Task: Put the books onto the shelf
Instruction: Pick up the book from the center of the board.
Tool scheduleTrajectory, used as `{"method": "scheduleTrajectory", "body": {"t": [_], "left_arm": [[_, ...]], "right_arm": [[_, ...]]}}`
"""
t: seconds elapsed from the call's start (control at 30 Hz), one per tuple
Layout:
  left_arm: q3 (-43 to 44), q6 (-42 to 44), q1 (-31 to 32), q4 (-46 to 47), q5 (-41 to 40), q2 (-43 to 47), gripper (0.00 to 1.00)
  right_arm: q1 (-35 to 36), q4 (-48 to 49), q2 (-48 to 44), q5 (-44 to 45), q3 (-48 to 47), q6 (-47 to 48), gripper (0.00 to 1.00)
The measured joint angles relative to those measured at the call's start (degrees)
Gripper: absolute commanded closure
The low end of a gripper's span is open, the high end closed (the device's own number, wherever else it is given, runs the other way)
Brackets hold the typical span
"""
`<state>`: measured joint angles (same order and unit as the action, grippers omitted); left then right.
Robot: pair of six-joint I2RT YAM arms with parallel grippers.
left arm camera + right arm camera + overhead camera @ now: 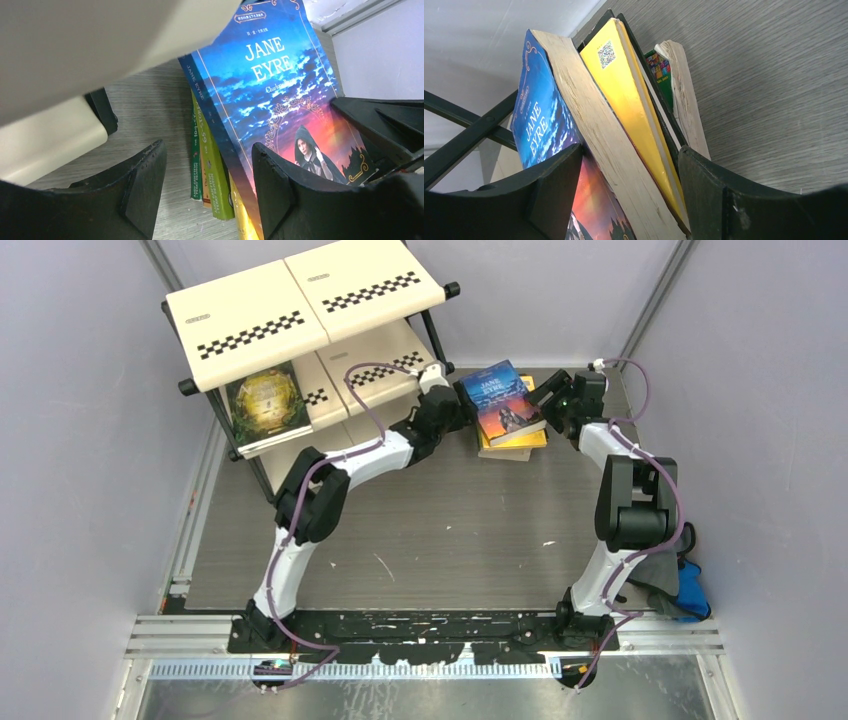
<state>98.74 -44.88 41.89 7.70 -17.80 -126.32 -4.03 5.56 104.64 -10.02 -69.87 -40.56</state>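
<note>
A stack of books lies on the table right of the shelf (300, 300). The blue book (505, 400) on top is tilted and turned askew over a yellow book (535, 440). My left gripper (458, 398) is at the stack's left edge. It is open (209, 147): the blue (270, 75) and lime green (215, 180) spines show between its fingers. My right gripper (548, 400) is at the stack's right edge, open (630, 149), its jaws astride the blue (536, 120) and yellow (629, 95) books. A green-and-gold book (265, 400) lies on the shelf's middle tier.
A grey-and-blue cloth bundle (680, 580) lies by the right arm's base. Grey walls close in the table at the back and both sides. The shelf's cream panel (75, 45) hangs just above my left gripper, and its black frame bar (464, 135) shows behind the stack.
</note>
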Motion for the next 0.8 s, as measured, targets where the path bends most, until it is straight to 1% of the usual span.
{"method": "scheduleTrajectory", "body": {"t": [0.27, 0.57, 0.8], "left_arm": [[3.63, 0.28, -0.02, 0.15, -0.15, -3.32, 0.38], [10.38, -0.31, -0.02, 0.13, 0.44, -7.52, 0.38], [10.69, -1.53, 0.0, 0.17, 0.9, -7.72, 0.38]], "right_arm": [[-0.11, -0.55, -0.02, -0.81, -0.33, 1.38, 0.26], [-0.11, -1.38, -0.02, -1.73, -0.9, 2.05, 0.25], [-0.11, -1.38, -0.02, -1.92, -0.94, 2.38, 0.25]]}}
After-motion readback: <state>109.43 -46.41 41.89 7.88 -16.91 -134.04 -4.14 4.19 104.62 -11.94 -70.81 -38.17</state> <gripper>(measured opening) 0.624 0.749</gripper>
